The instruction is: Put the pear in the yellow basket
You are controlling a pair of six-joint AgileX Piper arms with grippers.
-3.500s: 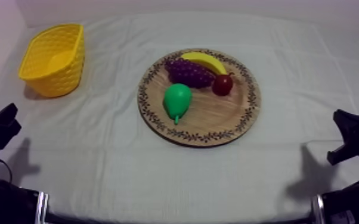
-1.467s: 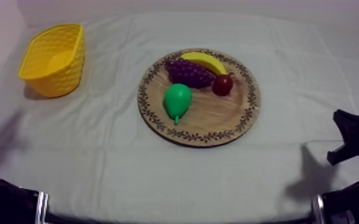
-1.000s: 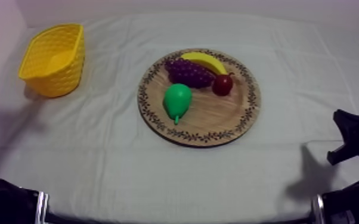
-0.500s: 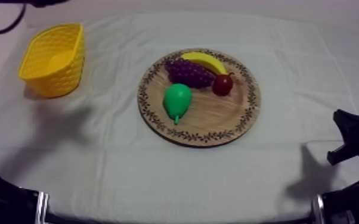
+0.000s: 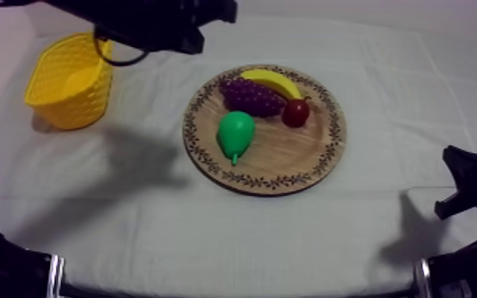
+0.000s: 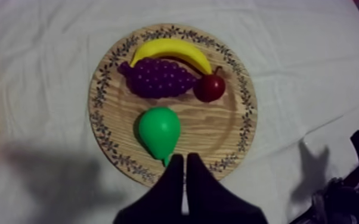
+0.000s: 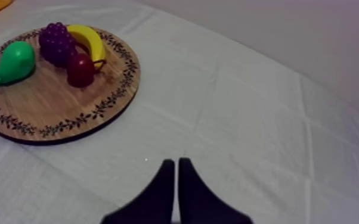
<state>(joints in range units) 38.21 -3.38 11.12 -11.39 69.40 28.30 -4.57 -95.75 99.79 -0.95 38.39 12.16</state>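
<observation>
The green pear lies on the near left part of the round wooden board, stalk toward the front. My left arm reaches in from the upper left, high above the cloth between basket and board. In the left wrist view my left gripper is shut on nothing, its narrow wedge hovering just short of the pear. The yellow basket stands empty at the far left. My right gripper is shut over bare cloth, well clear of the board and the pear.
Purple grapes, a banana and a small red fruit share the board's far half. My right arm rests low at the right edge. The left arm's shadow falls on the cloth left of the board.
My left arm has left its rest place at the lower left and swung in along the upper left toward the board. Its shadow slid rightward. The right arm and the fruit have not moved.
</observation>
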